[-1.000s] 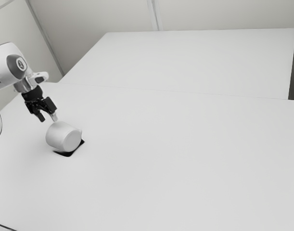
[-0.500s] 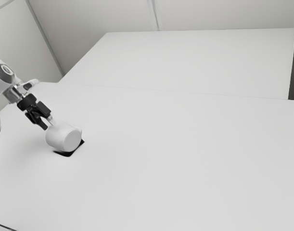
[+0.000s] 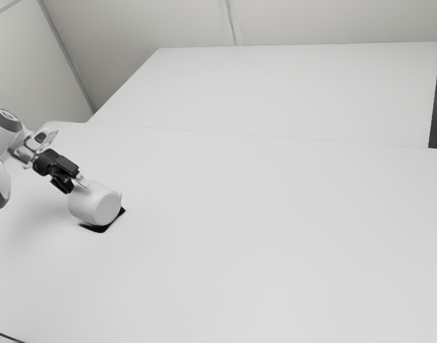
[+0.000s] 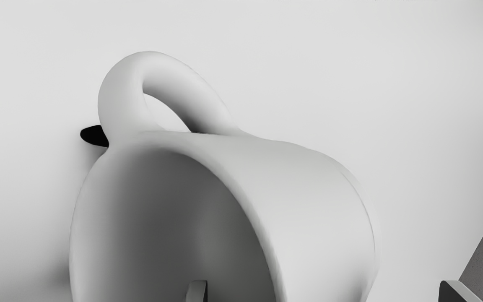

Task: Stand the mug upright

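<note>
The mug (image 3: 95,204) lies on its side on the table (image 3: 275,214), at about half past eight from the exterior view's centre. At the mug's ten-to-eleven o'clock there, the gripper (image 3: 74,186) has its fingers wide apart: one seems to be within the mouth, the other outside. Whether they touch it, I cannot tell.

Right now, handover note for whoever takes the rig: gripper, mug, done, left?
Gripper: open, fingers apart, one seen against the mug's hollow, the other out past its outer wall; not shut on anything.
Mug: on its side on the table, mouth toward the gripper, base toward the exterior view's right; handle clear of the fingers.
Done: gripper brought to the mouth end.
Left: likely close on the wall, turn the mug onto its base, let go, back off.
</note>
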